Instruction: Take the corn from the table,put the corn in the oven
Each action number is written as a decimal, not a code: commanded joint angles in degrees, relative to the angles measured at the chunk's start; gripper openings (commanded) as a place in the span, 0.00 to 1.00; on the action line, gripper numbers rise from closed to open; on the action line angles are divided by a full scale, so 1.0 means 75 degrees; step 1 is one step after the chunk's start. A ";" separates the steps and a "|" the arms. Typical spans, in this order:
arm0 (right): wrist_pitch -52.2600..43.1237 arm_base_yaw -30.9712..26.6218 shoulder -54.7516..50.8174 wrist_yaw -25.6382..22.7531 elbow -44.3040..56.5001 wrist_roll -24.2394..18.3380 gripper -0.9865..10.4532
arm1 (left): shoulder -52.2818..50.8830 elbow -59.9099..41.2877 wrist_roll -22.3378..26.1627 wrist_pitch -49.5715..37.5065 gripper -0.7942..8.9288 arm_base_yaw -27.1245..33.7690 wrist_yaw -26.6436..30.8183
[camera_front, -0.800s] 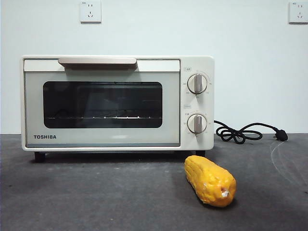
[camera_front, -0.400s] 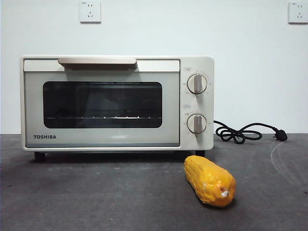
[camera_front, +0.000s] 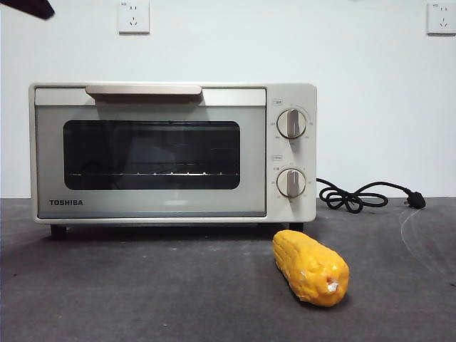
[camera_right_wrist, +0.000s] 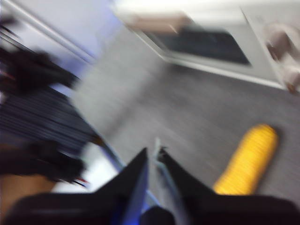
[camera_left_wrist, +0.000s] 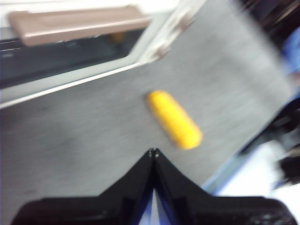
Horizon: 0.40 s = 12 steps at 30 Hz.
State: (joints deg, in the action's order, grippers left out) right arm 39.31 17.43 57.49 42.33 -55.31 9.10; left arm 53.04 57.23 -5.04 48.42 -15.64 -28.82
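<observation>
We are looking across the table [camera_front: 142,292], dark grey and mottled, with the corn [camera_front: 311,268] lying nearest us, just before the oven's right front foot, glossy yellow-orange, pale stub toward us. Behind it the oven [camera_front: 173,152] is sitting with its door closed, its cord [camera_front: 356,197] trailing right, two sockets [camera_front: 134,17] on the white wall. The left gripper [camera_left_wrist: 153,153] is hanging above the table, jaws together, empty; the right gripper [camera_right_wrist: 153,152], blurred, seems nearly closed, holding nothing.

left gripper [camera_left_wrist: 153,153]: jaws closed, holding nothing | right gripper [camera_right_wrist: 153,152]: jaws nearly closed, holding nothing
</observation>
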 commanded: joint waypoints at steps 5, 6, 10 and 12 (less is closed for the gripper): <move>0.0606 0.1408 0.1072 -0.3153 -0.0662 -0.0347 0.81 | 0.0522 0.0364 0.0393 -0.0096 0.08 -0.0653 0.0446; 0.0589 0.1617 0.1256 -0.3509 -0.0729 -0.0300 0.81 | 0.0583 0.0370 0.0393 -0.0146 0.08 -0.0743 0.0446; 0.0417 0.2288 0.2075 -0.4191 -0.0839 -0.0114 0.80 | 0.0731 0.0370 0.0393 -0.0198 0.08 -0.0886 0.0452; 0.0300 0.2500 0.2541 -0.4363 -0.0839 0.0006 0.80 | 0.0772 0.0370 0.0393 -0.0204 0.08 -0.0886 0.0452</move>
State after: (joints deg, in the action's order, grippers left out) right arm 41.67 36.21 76.49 9.69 -61.41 8.45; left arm 58.63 59.92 -2.96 47.44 -22.09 -25.52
